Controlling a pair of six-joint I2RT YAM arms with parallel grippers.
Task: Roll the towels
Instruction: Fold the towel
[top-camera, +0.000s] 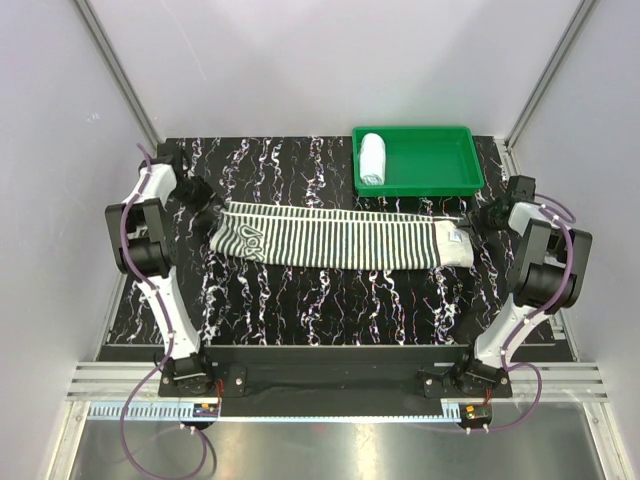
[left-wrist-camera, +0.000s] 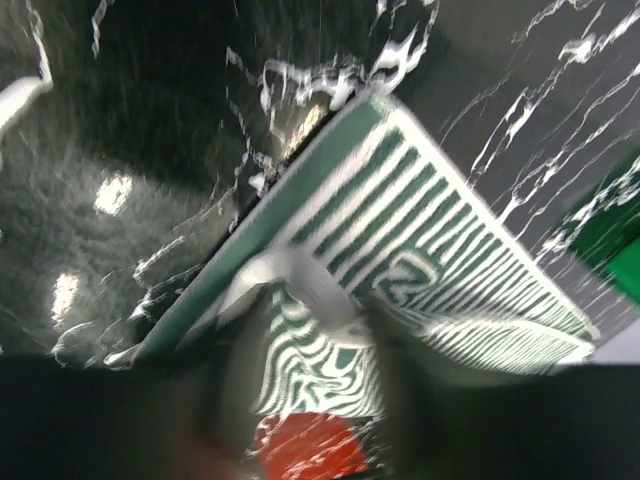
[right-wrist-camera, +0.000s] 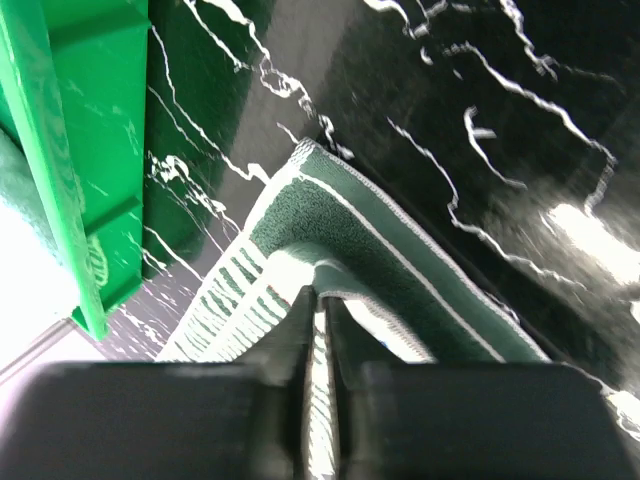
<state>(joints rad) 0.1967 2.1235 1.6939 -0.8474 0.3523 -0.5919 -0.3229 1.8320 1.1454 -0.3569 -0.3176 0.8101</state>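
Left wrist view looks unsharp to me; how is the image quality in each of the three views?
Left wrist view: motion blur smears the striped towel, glare spots on the table. Right wrist view: towel sharp, the right claw out of focus. Top view: sharp, evenly lit.

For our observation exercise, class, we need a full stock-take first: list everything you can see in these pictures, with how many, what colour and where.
striped towel: one, dark-and-white stripes, stretched out left to right across the middle of the table
rolled towel: one, white, inside the tray at its left side
tray: one, green, far right part of the table
table: one, black with white veins, under everything
left arm and right arm: two, white and black, purple cables, at the table's sides
left gripper: one, dark, at the striped towel's left end; partly open
right gripper: one, dark, shut on the striped towel's right end
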